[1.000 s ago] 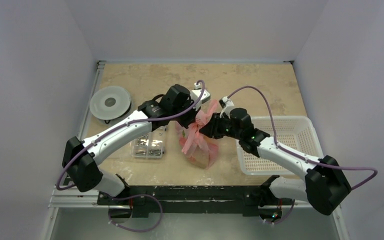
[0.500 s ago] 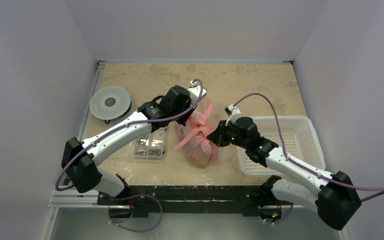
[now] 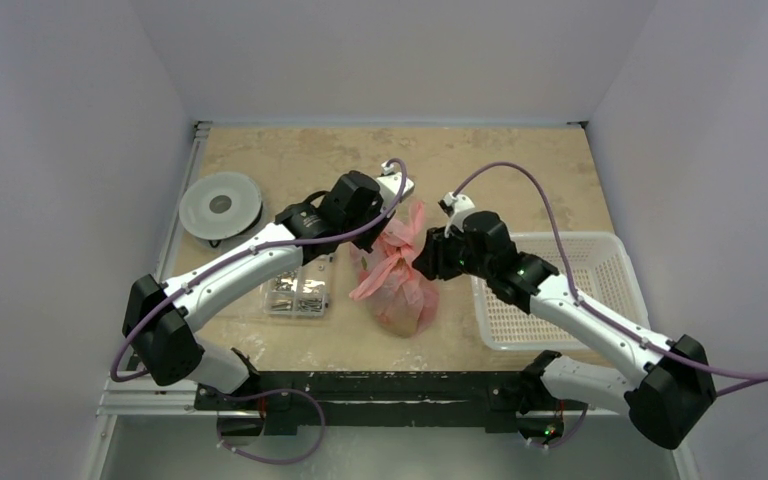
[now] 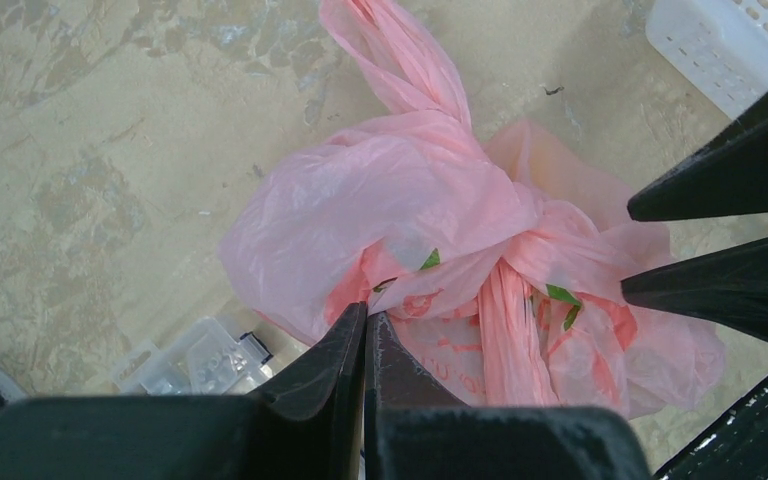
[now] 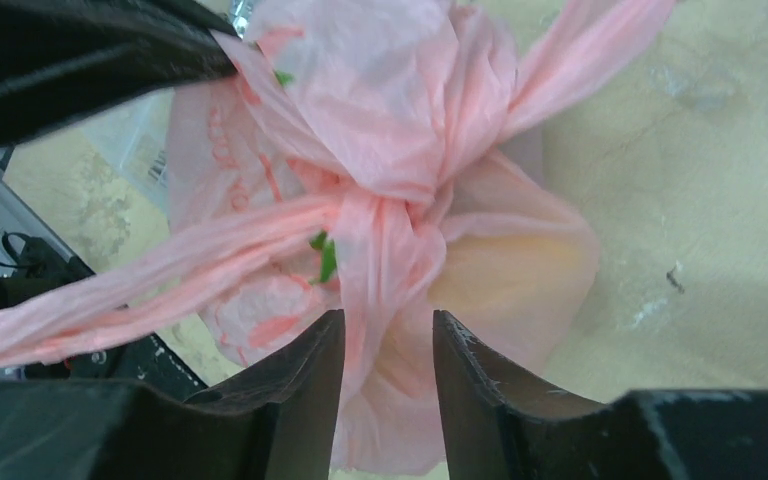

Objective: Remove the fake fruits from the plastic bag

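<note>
The bag (image 3: 397, 285) sits in the middle of the table (image 3: 290, 160), tied shut with a knot (image 5: 390, 200). The fruits (image 5: 505, 275) are inside, and only a yellow lump and small green bits show through. The bag looks thin, soft and light. It may slip or tear, so the knot looks best to grab. The right gripper (image 5: 387, 320) is open, with one finger on each side of the strip under the knot. The left gripper (image 4: 365, 325) is closed, tips touching the bag. I cannot tell if it pinches any plastic.

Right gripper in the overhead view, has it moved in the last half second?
Yes. Against the white basket, the right gripper has shifted slightly toward the far edge of the table, closing in on the pink bag.
</note>
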### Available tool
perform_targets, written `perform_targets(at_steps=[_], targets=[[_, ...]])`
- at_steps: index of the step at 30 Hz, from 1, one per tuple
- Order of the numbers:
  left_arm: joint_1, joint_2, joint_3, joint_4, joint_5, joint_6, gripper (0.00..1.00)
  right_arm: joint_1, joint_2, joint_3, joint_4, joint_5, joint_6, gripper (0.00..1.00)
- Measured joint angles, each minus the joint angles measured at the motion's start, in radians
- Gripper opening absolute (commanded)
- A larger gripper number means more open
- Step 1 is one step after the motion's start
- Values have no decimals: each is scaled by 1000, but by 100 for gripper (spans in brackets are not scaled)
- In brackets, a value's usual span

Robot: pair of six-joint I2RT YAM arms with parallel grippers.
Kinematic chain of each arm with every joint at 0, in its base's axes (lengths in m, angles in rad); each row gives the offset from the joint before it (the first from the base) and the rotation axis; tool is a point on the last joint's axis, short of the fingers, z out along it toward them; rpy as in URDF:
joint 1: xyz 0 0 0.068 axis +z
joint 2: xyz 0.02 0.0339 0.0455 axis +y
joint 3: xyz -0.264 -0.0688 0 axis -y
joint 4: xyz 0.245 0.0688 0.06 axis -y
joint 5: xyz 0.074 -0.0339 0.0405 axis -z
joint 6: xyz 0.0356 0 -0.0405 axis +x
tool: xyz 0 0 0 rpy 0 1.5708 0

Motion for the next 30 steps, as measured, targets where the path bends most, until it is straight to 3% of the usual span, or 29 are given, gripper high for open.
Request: perform_targets(at_steps=[5, 12, 16, 18, 20, 21, 30], targets=[[0, 0, 0, -3, 8, 0, 0, 0, 105, 115, -34, 11, -69, 51], [0, 0, 0, -5, 19, 0, 0, 0, 199, 145, -29, 17, -97, 52], [0, 0, 0, -5, 24, 0, 0, 4, 230, 145, -5, 15, -89, 42], [0, 0, 0, -6, 21, 0, 0, 6, 240, 145, 9, 13, -84, 27], [0, 0, 0, -6, 11, 0, 0, 7, 242, 145, 21, 6, -78, 5], [0, 0, 0, -5, 2, -1, 0, 7, 241, 145, 31, 0, -72, 0], [-2, -28, 0, 5, -124, -15, 0, 10, 114, 129, 31, 54, -93, 0]])
